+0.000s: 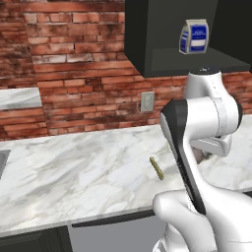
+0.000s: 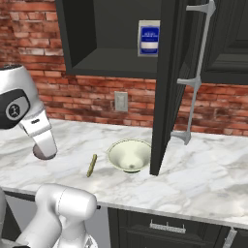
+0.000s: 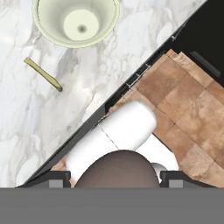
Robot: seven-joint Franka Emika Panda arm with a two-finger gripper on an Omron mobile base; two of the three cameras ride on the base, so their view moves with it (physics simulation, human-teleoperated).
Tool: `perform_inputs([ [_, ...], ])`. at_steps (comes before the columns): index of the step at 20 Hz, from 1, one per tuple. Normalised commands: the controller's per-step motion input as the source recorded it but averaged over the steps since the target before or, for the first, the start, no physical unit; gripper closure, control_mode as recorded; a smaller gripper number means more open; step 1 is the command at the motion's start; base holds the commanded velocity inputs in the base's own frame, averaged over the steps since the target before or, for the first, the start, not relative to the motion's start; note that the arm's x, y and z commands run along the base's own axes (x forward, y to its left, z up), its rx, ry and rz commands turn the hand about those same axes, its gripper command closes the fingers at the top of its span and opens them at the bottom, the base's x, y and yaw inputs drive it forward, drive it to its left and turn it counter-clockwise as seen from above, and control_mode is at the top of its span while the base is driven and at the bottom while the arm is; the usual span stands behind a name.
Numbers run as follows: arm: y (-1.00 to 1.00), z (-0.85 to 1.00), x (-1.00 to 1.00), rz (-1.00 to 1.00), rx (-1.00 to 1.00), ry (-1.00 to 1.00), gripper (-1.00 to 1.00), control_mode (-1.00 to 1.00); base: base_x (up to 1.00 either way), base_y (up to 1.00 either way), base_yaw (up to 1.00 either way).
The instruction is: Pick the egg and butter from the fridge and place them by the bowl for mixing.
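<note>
The bowl point(image 2: 129, 155), off-white with a pale cream inside, stands on the marble counter point(image 2: 203, 179) just left of an open cabinet door; it also sits at the top of the hand view point(image 3: 76, 19). My gripper point(image 3: 116, 177) hangs above the counter's front edge, well left of the bowl point(image 2: 43, 151). Its two fingertips point(image 3: 59, 178) close on a rounded brown egg point(image 3: 119, 168). The fridge is out of view.
The butter, a thin olive stick point(image 2: 91, 165), lies on the counter between gripper and bowl. The black cabinet door point(image 2: 167, 87) hangs open over the counter, and a blue-and-white carton point(image 2: 149, 38) stands inside. A wall outlet point(image 2: 120, 101) is on the brick. A sink edge point(image 1: 2, 162) lies far left.
</note>
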Motion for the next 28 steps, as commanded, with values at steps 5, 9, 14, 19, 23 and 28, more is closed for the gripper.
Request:
perform_inputs([
  [5, 0.0, -0.5, 0.25, -0.02, 0.0, 0.0, 1.0, -1.0, 0.0, 0.0, 0.0],
  [9, 0.01, -0.71, 0.35, -0.08, -0.01, 0.0, 1.0, -1.0, 0.0, 0.0, 0.0],
  [14, 0.03, -0.77, 0.72, -0.19, -0.09, 0.0, 1.0, -1.0, 0.0, 0.0, 0.0],
  [19, 0.0, -0.59, 0.93, -0.31, -0.05, 0.0, 1.0, -1.0, 0.0, 0.0, 0.0],
  [23, 0.0, -0.59, 0.91, -0.33, -0.01, 0.0, 1.0, -1.0, 0.0, 0.0, 0.0],
  [28, 0.0, -0.59, 0.77, -0.26, -0.06, 0.0, 1.0, -1.0, 0.0, 0.0, 0.0],
])
